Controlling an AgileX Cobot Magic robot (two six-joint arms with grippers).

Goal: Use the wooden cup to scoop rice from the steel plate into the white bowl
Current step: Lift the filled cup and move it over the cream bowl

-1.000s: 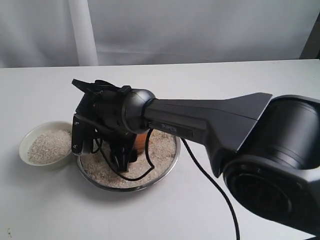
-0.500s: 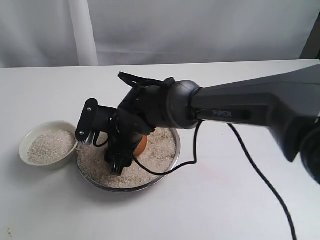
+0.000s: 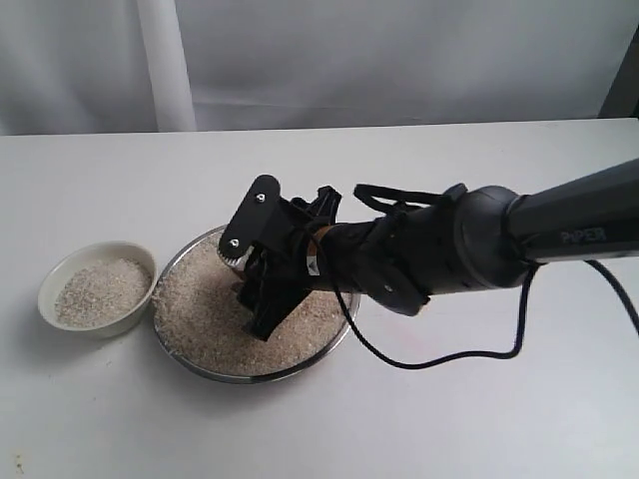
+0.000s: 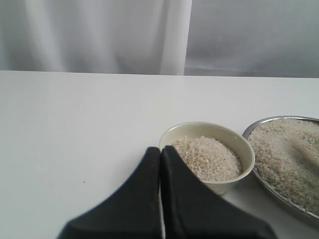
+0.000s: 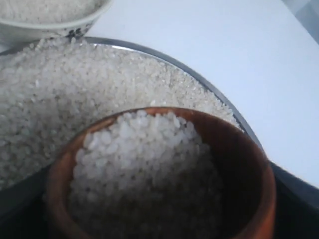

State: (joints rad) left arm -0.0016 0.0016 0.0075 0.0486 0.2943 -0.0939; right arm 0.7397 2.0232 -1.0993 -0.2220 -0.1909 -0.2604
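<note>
Your right pincer (image 3: 258, 284) is clamped wide around the wooden cup (image 5: 251, 196), brimming with rice (image 5: 144, 164), over the steel plate (image 5: 202, 82); your left pincer (image 4: 160, 155) is pressed together.

We take this for a robot lab bench.
Our white table (image 3: 499, 419), plain pale curtain (image 3: 399, 50) at twelve o'clock, and cabled black arm (image 3: 579, 215) at three o'clock show it.

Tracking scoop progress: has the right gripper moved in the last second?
Yes: the right gripper rose a little over the steel plate.
</note>
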